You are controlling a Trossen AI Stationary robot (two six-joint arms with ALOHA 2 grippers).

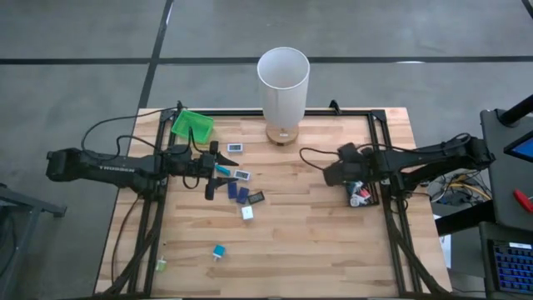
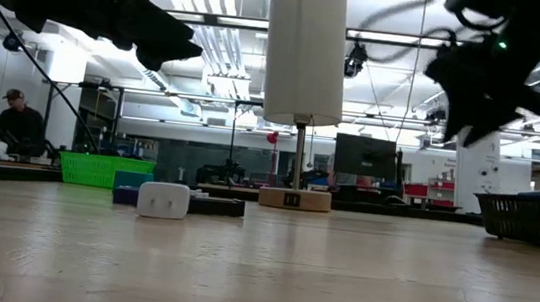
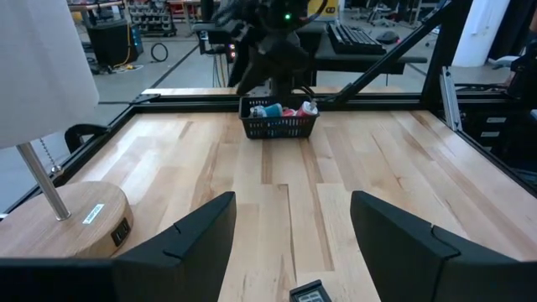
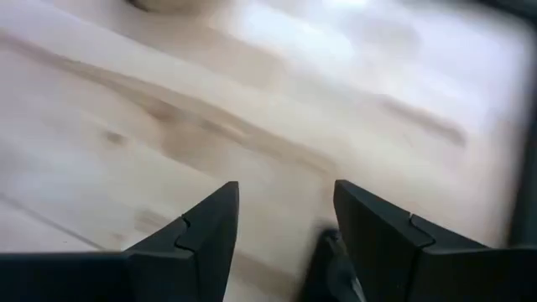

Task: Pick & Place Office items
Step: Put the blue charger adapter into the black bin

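Left gripper [image 1: 218, 169] hangs over the left-centre of the wooden table [image 1: 316, 242], right above the cluster of office items; fingers [image 3: 180, 247] spread apart, nothing between them. Right gripper [image 1: 331, 172] sits at the right side, just beside the black tray [image 1: 363, 194]; its fingers [image 4: 197, 231] stand apart with bare wood in the gap, nothing pinched. Office items: white piece with dark face [image 1: 235, 147] near the left gripper on the lamp side, white-and-teal piece [image 1: 241, 174] just beside the fingers, dark blue rectangles [image 1: 237, 192] grouped under that, a dark flat piece [image 1: 256, 197] next to them, white block [image 1: 247, 212] a bit nearer the front, teal bit [image 1: 219, 252] well apart toward the front edge, a small pale-green bit [image 1: 161, 266] at the front-left frame. Black tray already holds several pieces, red, white and blue [image 3: 281, 110]; can't tell how many. Green tray [image 1: 192, 126] at the back-left corner, contents not visible. Tall white cylinder lamp [image 1: 283, 87] on its round wooden base at back centre. In the low view the white block [image 2: 163, 200] lies on the table in front of the dark pieces, both arms raised off the surface. A person [image 2: 13, 129] sits in the room behind, far left.
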